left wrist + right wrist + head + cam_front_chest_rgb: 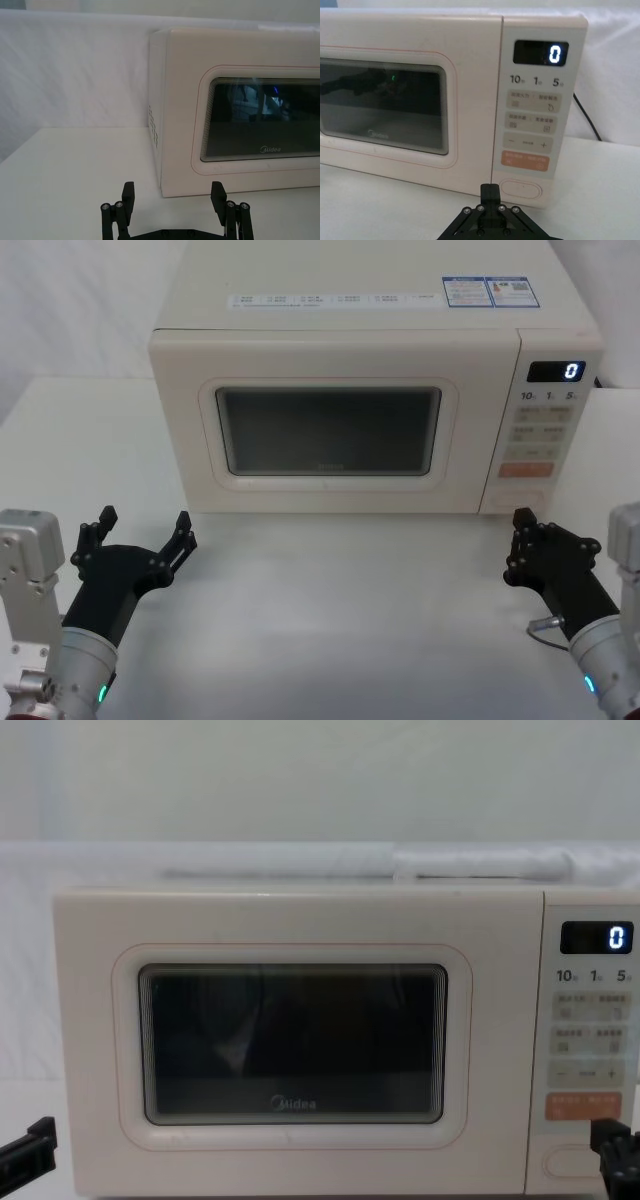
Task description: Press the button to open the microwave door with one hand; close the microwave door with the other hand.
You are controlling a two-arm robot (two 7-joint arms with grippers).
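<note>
The cream microwave's door (330, 430) with its dark window is closed flush. At the bottom of the control panel sits the wide cream oval button (521, 190), under the orange key (527, 161). My right gripper (490, 191) is shut, low over the table just in front of the button and slightly toward the door side, not touching it. In the chest view its tip (612, 1138) covers part of the button (565, 1161). My left gripper (145, 524) is open and holds nothing, hovering in front of the door's left corner (170, 165).
The microwave stands on a white table (340, 620), with a white cloth backdrop behind. Its display (557, 371) reads 0. A black power cord (587, 117) runs down behind its right side. Bare tabletop lies between the two grippers.
</note>
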